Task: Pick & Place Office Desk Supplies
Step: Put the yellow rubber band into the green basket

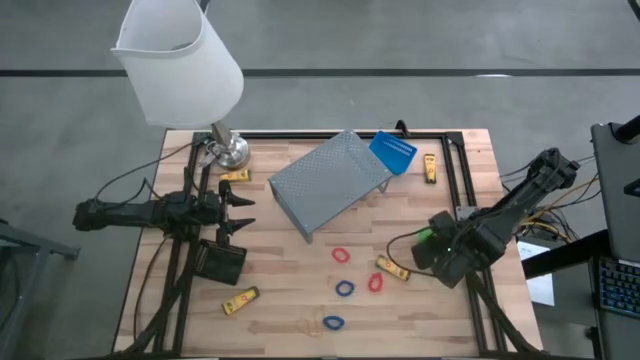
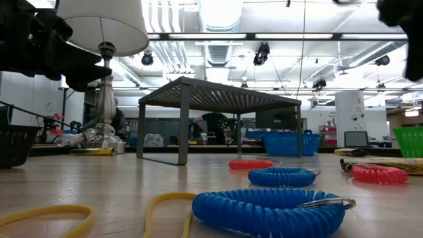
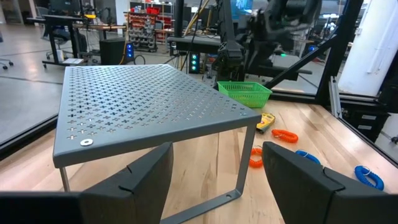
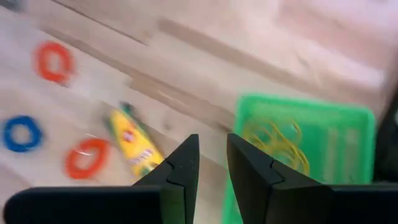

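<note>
Most supplies still lie loose on our wooden table: yellow oblong pieces, red and blue coiled loops. Only the green square bin holds something yellow. Our right gripper hovers above its edge, narrowly parted, empty; the left gripper waits wide open beside the grey perforated metal shelf.

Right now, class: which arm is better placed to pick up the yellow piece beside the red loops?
Right. The right gripper hovers beside that yellow piece; the left gripper waits across the table.
</note>
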### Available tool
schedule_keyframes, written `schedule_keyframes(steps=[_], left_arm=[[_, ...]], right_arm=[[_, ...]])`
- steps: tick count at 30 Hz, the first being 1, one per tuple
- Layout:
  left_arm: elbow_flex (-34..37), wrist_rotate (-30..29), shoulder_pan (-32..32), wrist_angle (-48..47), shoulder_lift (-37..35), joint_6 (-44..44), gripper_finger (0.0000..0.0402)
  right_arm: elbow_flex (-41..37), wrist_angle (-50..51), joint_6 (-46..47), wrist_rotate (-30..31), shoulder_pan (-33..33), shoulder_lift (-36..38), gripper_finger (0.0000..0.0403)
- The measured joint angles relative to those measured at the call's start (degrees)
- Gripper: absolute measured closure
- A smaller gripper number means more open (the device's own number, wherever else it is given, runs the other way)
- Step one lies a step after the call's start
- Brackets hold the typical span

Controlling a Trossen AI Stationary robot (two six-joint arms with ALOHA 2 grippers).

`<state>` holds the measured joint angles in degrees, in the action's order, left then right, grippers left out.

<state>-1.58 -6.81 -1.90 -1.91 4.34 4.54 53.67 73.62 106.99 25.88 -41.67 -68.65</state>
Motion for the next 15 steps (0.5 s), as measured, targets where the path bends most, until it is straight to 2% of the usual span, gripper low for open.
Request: schedule_keyframes(steps=[6, 15], left_arm=[[0.0, 0.0, 0.0, 0.0, 0.0, 0.0, 0.0148], [0.0, 0.0, 0.0, 0.0, 0.0, 0.0, 0.0149]], right_arm=[[3.7, -1.6, -2.8, 7.4, 0.1, -2.2, 0.0332], [9.0, -10.7, -10.0, 8.3, 0.1, -11.6, 0.0313]])
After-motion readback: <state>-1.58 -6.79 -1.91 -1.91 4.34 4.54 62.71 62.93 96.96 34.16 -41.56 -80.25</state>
